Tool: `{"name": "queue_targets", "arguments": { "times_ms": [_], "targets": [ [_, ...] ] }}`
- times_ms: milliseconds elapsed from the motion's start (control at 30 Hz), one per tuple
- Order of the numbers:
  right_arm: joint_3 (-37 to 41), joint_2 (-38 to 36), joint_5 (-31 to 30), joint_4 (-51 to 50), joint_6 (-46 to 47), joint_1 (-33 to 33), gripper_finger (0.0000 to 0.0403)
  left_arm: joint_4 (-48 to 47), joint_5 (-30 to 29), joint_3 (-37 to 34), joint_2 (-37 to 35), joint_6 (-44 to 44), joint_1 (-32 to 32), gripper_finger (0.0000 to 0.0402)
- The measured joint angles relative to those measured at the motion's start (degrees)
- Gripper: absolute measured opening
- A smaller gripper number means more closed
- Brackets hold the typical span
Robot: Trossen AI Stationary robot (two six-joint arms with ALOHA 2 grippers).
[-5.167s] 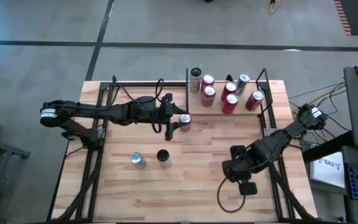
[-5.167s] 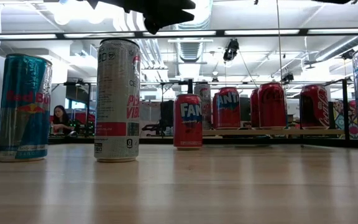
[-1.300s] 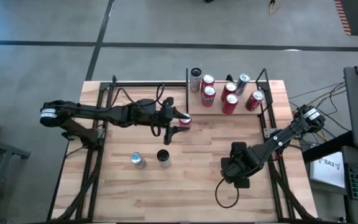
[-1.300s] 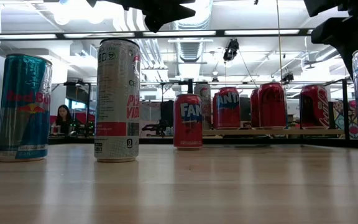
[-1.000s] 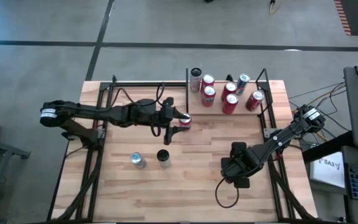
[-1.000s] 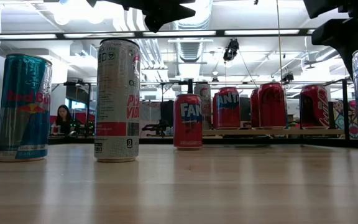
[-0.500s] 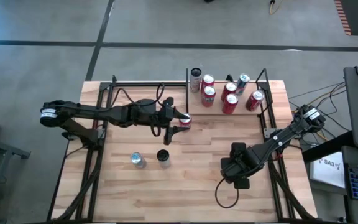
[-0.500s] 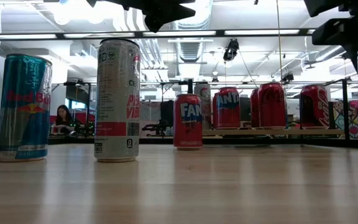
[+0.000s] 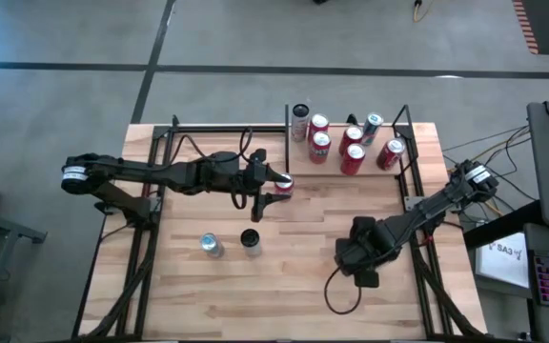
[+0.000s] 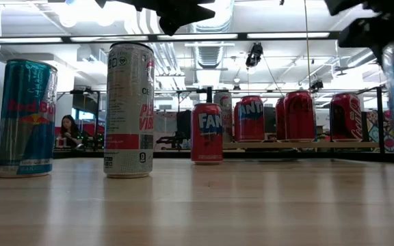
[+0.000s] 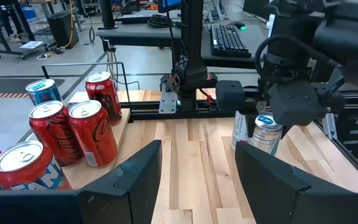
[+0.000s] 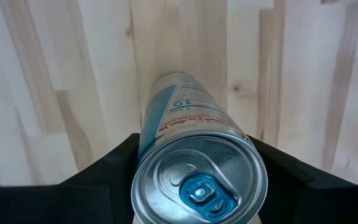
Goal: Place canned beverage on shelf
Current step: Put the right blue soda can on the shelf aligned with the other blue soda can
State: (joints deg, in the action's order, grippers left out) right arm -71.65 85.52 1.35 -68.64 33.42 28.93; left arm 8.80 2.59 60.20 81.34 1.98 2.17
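Light wood forms the bench, and a smaller light-wood shelf edged with black rods sits at its far right corner. Seven cans stand on the shelf, five red, one dark-topped and one blue-topped; in the low view they form a row in the background.

A red Fanta can stands on the bench just left of the shelf's near corner. The left tool is at this can, with its empty fingers well above the can; its arm reaches in horizontally from the left edge. The left wrist view shows the two fingers apart with nothing between them.

Two more cans stand near the middle left of the bench: a teal Red Bull can and a tall white can, close together and upright.

The right tool is at the near right of the bench, pointing straight down. Its fingers are clamped on the sides of a slim silver-blue can, seen top-on with a blue tab. This can is well apart from the shelf, with open bench between. The right arm slopes down from the right edge, elbow raised.
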Motion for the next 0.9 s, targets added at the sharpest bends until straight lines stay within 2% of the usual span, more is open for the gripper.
{"name": "queue_targets", "arguments": {
  "times_ms": [300,900],
  "targets": [
    [-5.82,0.00,0.16,-1.31,-1.79,-5.33,0.0226,0.00,0.02,-0.02,0.00,0.48,0.00,0.0190],
    [-13.76,0.11,0.17,-3.69,-18.51,-18.16,0.0226,0.00,0.00,-0.02,-0.70,2.68,0.00,0.0190]
  ]
}}
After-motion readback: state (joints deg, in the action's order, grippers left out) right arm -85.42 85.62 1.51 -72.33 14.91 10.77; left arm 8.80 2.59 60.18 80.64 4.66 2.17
